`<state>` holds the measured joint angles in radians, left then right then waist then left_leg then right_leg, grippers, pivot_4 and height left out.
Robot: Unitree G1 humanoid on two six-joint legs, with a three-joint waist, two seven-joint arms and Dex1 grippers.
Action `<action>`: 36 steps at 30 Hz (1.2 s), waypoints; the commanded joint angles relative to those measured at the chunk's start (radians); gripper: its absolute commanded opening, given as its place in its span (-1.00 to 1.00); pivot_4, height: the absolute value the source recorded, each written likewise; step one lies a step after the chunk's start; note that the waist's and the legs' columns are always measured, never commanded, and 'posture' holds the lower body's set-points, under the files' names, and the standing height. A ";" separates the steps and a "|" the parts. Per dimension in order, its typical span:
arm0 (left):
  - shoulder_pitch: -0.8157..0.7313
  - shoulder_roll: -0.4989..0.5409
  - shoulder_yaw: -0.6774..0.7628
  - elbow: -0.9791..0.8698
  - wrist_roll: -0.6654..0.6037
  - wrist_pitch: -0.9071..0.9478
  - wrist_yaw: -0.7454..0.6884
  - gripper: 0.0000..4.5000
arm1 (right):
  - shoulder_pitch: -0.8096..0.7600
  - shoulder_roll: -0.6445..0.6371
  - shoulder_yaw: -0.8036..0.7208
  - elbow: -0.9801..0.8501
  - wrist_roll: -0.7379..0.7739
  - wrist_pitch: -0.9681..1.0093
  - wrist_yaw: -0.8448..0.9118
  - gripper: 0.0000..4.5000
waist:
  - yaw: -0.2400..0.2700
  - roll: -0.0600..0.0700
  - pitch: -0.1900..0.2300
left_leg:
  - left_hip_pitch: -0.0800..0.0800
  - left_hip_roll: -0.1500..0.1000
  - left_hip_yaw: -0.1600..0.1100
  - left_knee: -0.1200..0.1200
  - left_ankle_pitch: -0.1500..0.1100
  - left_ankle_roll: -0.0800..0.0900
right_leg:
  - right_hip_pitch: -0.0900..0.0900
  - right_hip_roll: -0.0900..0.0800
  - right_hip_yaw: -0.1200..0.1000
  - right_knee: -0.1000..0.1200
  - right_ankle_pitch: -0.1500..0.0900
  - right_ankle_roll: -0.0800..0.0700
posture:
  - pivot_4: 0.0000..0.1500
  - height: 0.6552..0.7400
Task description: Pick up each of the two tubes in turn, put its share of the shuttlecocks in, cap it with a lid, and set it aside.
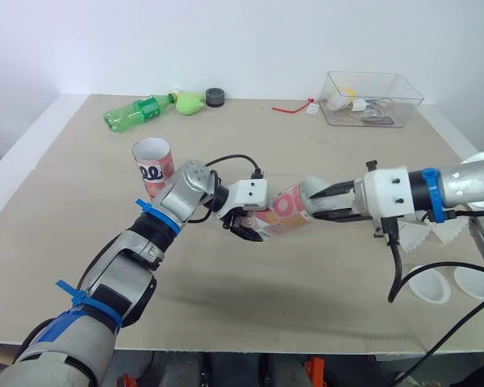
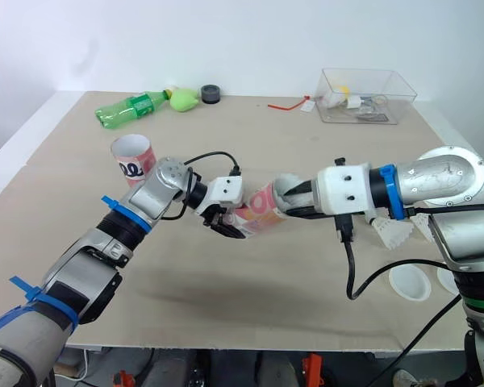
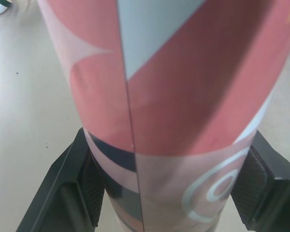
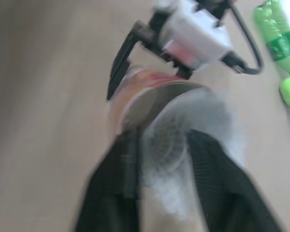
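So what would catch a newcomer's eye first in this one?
The two hands meet over the middle of the table: the left hand holds a pink tube on its side while the right hand pushes a shuttlecock into its open end. Next come a second tube standing upright to the left, and two white lids at the near right edge.

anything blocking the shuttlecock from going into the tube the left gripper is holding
Nothing visible does. The right gripper holds the shuttlecock right at the open mouth of the tube, which the left gripper grips lying roughly sideways. The right wrist view shows no object between shuttlecock and opening.
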<state>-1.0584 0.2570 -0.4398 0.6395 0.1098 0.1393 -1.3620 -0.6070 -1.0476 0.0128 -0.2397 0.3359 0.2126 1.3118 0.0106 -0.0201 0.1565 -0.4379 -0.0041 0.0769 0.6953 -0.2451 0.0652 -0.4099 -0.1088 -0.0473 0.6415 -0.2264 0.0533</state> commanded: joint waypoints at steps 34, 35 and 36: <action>0.045 0.085 -0.041 -0.074 0.035 0.058 -0.007 0.33 | 0.249 0.494 -0.232 0.183 0.104 0.460 -0.733 0.96 | -0.006 0.003 0.000 | 0.001 0.005 0.001 0.000 0.004 -0.001 | -0.003 0.016 0.011 0.006 0.001 -0.001 | 1.00 1.00; 0.045 0.088 -0.041 -0.078 0.034 0.061 -0.008 0.33 | 0.227 0.506 -0.232 0.220 0.090 0.443 -0.751 0.96 | -0.006 0.003 0.000 | 0.001 0.005 0.001 0.000 0.004 -0.001 | -0.003 0.017 0.012 0.006 0.001 -0.001 | 1.00 1.00; 0.045 0.090 -0.041 -0.081 0.034 0.063 -0.008 0.33 | 0.212 0.513 -0.232 0.247 0.080 0.429 -0.763 0.96 | -0.007 0.003 0.000 | 0.001 0.006 0.002 -0.001 0.004 -0.001 | -0.003 0.017 0.012 0.006 0.001 -0.001 | 1.00 1.00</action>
<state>-1.0331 0.3191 -0.4575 0.5569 0.1124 0.1818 -1.3587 -0.3597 -0.5396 -0.2039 -0.0291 0.4364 0.6874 0.5767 0.0041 -0.0174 0.1561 -0.4365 0.0016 0.0788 0.6946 -0.2411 0.0642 -0.4135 -0.0915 -0.0355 0.6473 -0.2255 0.0522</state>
